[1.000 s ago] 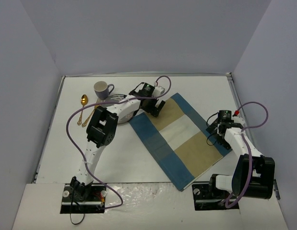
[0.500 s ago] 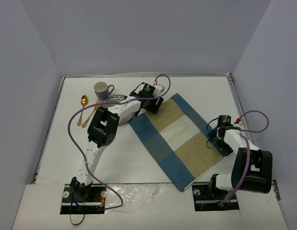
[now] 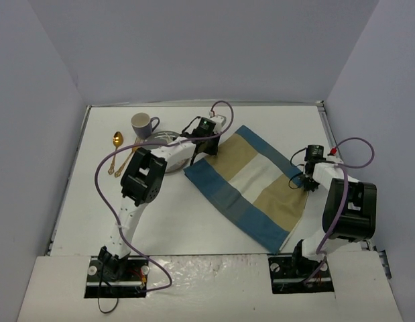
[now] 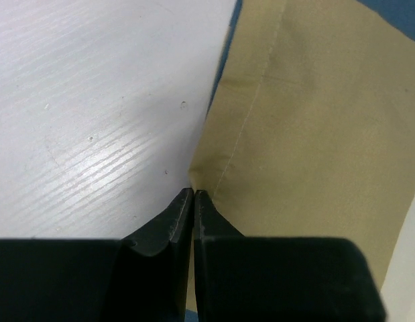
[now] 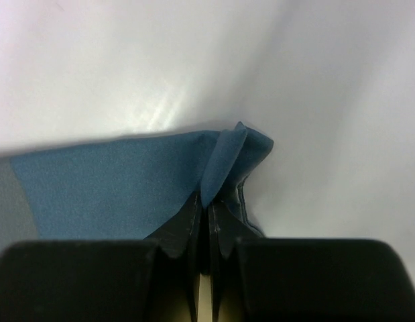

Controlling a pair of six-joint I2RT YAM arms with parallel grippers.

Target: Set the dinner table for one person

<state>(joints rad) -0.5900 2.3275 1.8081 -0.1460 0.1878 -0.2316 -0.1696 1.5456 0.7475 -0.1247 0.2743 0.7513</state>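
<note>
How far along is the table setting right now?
Done: nothing laid yet. In hand: the placemat, askew on the dinner table, with the left gripper shut on its tan edge and the right gripper shut on a blue corner. Remaining: square the placemat, then bring over the mug, plate and gold spoon, all grouped at the far left, off the cloth.

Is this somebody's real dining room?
Probably not. It looks like a robot test booth. Plain grey walls box in a white table. A left arm and a right arm are bolted at its near edge. A striped placemat, mug and spoon lie on it.
</note>
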